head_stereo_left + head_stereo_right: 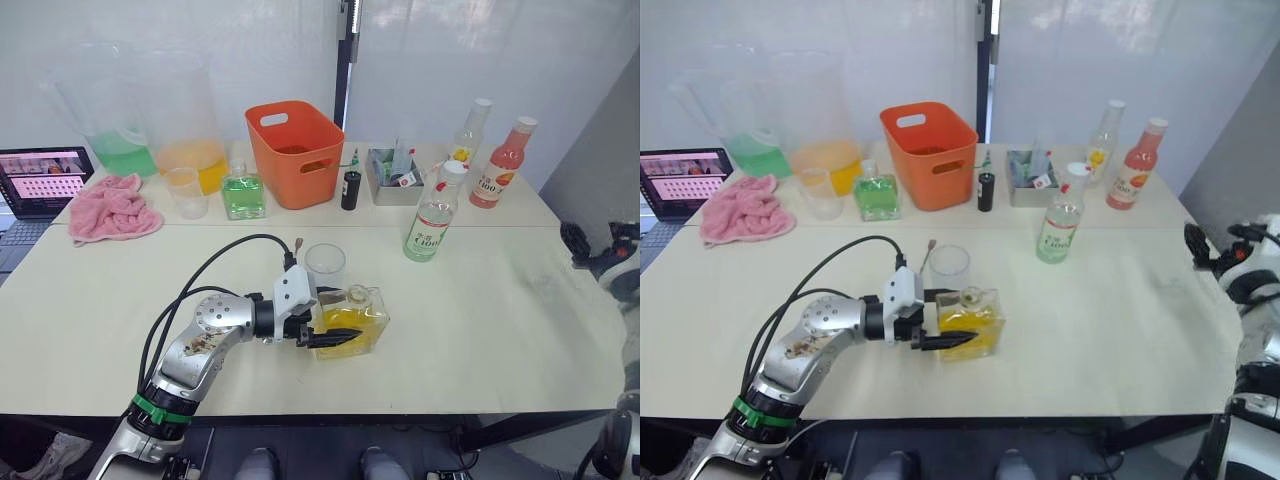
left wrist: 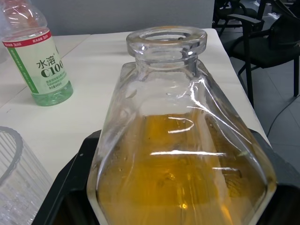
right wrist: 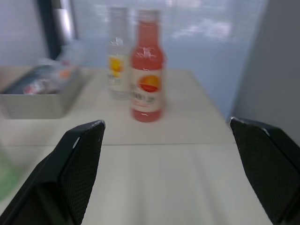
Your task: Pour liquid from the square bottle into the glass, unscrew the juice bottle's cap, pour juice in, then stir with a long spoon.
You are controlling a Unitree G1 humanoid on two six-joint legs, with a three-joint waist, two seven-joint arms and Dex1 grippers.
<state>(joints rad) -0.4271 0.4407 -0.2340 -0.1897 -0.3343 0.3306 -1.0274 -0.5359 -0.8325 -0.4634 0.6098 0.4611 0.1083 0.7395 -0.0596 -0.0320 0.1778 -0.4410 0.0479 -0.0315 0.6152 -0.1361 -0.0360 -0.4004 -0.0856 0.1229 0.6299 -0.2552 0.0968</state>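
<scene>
The two head cameras looked forward and down over the table (image 1: 480, 330), sharing the whole tabletop (slightly offset sideways). The left wrist camera sat very close behind the square bottle (image 2: 183, 159), facing right toward the juice bottle (image 2: 40, 61). The right wrist camera faced the far-right pink bottle (image 3: 146, 79).

A: Back of the counter (image 1: 480, 330), an orange basket (image 1: 295, 150), with a green-liquid bottle (image 1: 243, 192) just beside it!

B: Pink cloth (image 1: 112, 208) near a laptop (image 1: 40, 180); pink-liquid bottle (image 1: 503, 163) far side.
</scene>
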